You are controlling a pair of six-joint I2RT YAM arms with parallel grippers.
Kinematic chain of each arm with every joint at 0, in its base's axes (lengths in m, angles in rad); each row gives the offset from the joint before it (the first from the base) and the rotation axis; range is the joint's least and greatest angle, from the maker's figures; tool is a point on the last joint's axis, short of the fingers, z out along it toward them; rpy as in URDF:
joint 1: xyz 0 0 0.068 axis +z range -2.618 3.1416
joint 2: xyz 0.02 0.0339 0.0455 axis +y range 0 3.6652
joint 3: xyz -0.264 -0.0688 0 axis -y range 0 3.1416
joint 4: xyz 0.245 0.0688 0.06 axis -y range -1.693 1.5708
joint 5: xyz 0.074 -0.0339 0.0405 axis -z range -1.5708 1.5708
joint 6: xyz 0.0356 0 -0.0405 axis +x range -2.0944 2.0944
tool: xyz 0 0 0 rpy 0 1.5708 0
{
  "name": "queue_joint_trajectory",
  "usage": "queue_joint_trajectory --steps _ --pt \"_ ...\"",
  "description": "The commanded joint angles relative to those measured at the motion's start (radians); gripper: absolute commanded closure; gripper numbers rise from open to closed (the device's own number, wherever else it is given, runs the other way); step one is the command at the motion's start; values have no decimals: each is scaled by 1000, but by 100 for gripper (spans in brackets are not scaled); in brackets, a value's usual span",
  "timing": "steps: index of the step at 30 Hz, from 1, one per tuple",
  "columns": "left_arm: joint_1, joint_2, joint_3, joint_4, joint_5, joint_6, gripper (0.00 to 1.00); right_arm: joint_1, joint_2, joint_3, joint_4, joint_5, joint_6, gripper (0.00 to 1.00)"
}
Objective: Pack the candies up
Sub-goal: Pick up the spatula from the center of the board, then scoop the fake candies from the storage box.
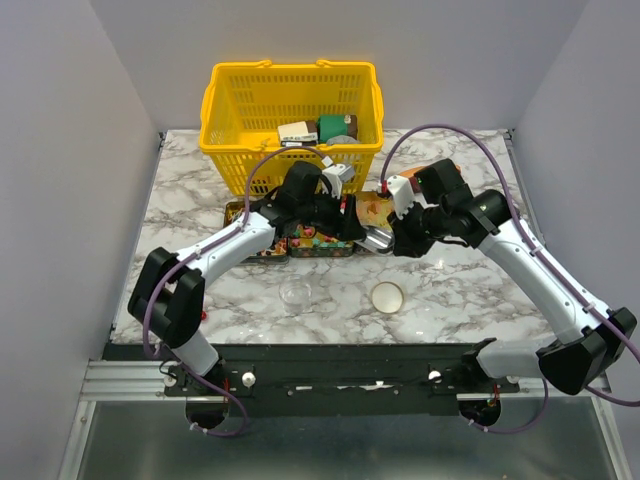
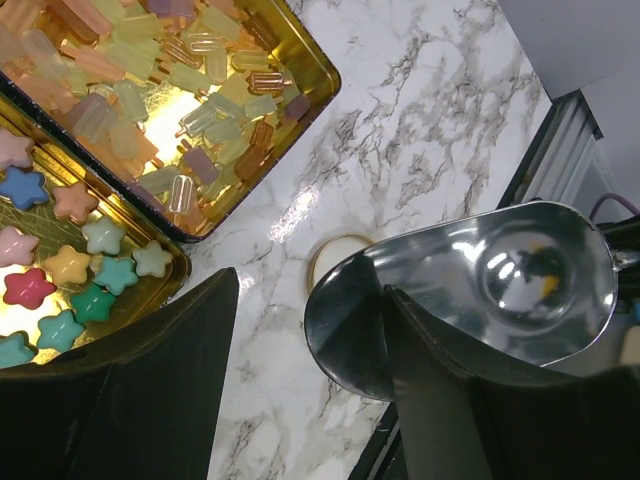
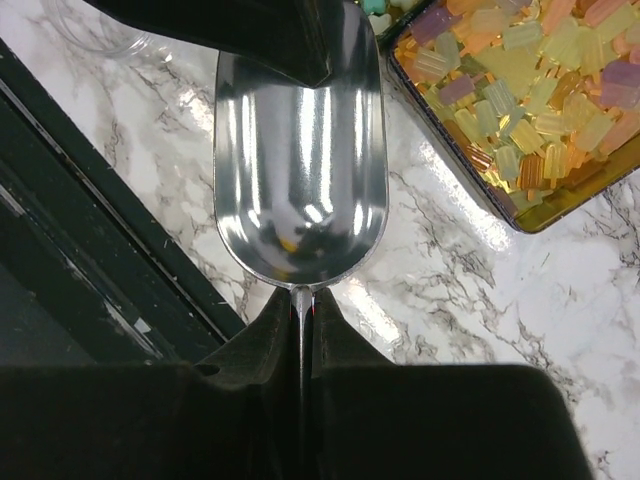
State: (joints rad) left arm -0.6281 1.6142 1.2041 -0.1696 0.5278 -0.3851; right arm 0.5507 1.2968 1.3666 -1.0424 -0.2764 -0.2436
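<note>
Three gold trays hold the candies, among them translucent yellow-orange popsicle-shaped gummies (image 2: 170, 90) (image 3: 520, 90) and pastel star-shaped sweets (image 2: 70, 270). In the top view the trays (image 1: 300, 243) lie mid-table under the arms. My right gripper (image 3: 303, 300) (image 1: 402, 236) is shut on the thin handle of a shiny metal scoop (image 3: 300, 160) (image 2: 480, 290) (image 1: 378, 240), held well above the marble beside the gummy tray. The scoop looks empty. My left gripper (image 2: 310, 400) (image 1: 345, 215) is open, and the scoop's front rim reaches into the gap by its right finger (image 2: 450, 400).
A yellow basket (image 1: 222, 125) with boxed goods stands at the back. A clear plastic cup (image 1: 297, 292) (image 3: 100, 30) and a small round white disc (image 1: 387, 296) (image 2: 335, 258) sit on the marble near the front. A black rail (image 3: 90, 260) runs along the table's near edge.
</note>
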Motion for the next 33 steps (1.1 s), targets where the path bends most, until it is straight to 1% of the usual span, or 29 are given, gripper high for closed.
queue_joint_trajectory --steps 1,6,8,11,12,15,16,19,21,24,25,29,33 --pt "-9 46 -18 -93 1 40 31 -3 -50 48 125 25 36 99" --pt "-10 50 -14 -91 3 40 32 -3 -54 31 150 60 46 99" --pt "-9 49 6 -100 -8 34 31 -3 -50 25 153 69 35 99" --pt "-5 43 60 -139 -72 32 22 -3 -36 9 144 104 6 99" --pt "-4 41 77 -152 -100 31 14 -3 -31 2 140 117 -5 99" --pt "13 36 132 -200 -189 26 7 -5 12 -14 113 189 -49 99" --pt "19 36 144 -212 -230 25 6 -6 25 -14 98 228 -71 99" --pt "39 27 157 -235 -282 18 5 -29 73 0 84 269 -108 99" --pt "48 15 143 -238 -310 14 5 -50 113 23 82 270 -129 99" --pt "61 -8 108 -231 -334 6 5 -69 159 58 71 313 -183 99" --pt "67 -14 97 -228 -339 6 5 -74 200 71 59 345 -201 99" --pt "83 -34 52 -241 -388 9 5 -106 327 158 -16 388 -237 99" --pt "102 -40 14 -265 -465 12 5 -124 398 184 -28 399 -289 99"
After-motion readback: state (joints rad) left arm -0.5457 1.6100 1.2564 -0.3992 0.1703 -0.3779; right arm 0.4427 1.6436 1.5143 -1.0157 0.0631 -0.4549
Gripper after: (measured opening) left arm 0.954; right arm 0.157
